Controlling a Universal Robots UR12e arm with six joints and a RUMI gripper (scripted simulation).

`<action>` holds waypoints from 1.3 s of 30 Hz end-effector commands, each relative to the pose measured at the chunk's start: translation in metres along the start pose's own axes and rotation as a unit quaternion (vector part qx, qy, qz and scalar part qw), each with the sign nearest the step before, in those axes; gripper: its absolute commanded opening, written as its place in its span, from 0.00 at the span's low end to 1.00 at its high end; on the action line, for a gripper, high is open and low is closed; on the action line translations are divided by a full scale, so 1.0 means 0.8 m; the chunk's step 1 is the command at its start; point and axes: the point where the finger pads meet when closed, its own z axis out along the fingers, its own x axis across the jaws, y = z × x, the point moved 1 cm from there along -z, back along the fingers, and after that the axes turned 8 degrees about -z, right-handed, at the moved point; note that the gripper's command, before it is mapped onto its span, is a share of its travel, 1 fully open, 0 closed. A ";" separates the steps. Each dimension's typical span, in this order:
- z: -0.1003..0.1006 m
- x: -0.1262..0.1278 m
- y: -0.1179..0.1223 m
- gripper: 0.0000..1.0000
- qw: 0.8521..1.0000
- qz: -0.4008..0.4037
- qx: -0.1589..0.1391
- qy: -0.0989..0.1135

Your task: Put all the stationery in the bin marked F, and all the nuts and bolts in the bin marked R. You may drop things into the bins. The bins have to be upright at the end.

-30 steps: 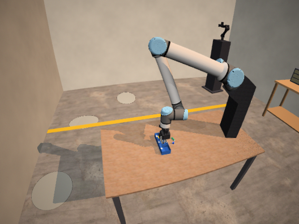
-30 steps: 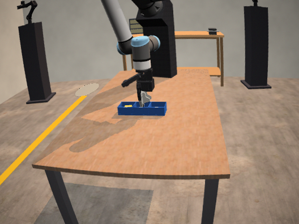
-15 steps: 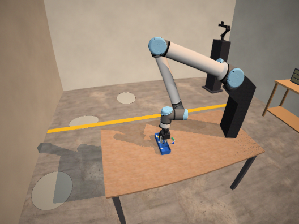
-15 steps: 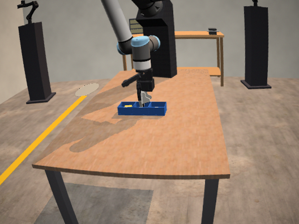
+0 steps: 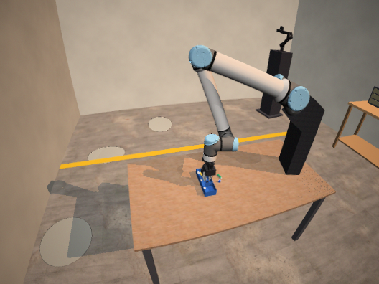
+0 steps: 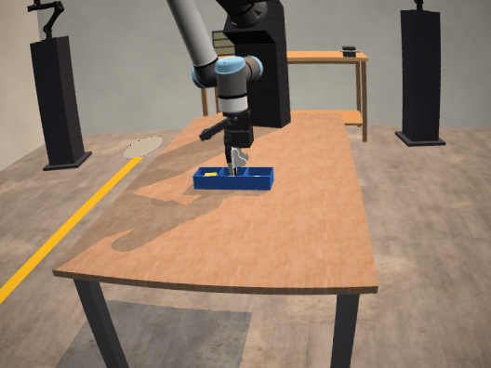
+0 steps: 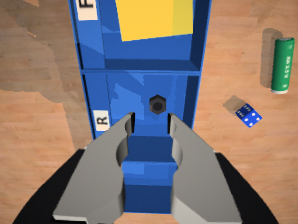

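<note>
Hovering over the blue tray (image 5: 209, 192) (image 6: 232, 182) (image 7: 142, 72), the gripper (image 5: 207, 180) (image 6: 233, 174) (image 7: 151, 114) stood slightly open, holding nothing. In wrist view, the dark bolt (image 7: 157, 104) lay in bin R, near twelve o'clock of the fingertips; the yellow block (image 7: 155, 19) sat in the twelve-o'clock compartment.

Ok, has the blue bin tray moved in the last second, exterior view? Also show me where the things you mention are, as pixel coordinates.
No. The blue bin tray (image 5: 210, 192) (image 6: 232, 182) (image 7: 142, 73) sits at the same spot relative to the near table edge (image 6: 214, 287), with no visible shift either way.
</note>
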 end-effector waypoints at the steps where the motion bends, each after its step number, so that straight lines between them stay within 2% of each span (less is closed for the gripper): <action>1: -0.009 -0.001 0.000 0.18 1.000 0.000 0.000 0.000; 15: -0.028 0.000 0.000 0.18 1.000 0.000 0.000 0.000; 19: -0.053 0.000 0.000 0.18 1.000 0.000 0.000 0.000; 30: -0.055 0.000 0.000 0.18 1.000 0.000 0.000 0.000; 31: -0.060 0.000 0.000 1.00 1.000 0.000 0.000 0.000; 36: -0.085 0.000 0.000 1.00 1.000 0.000 0.000 0.000; 39: -0.090 0.000 0.000 1.00 1.000 0.000 0.000 0.000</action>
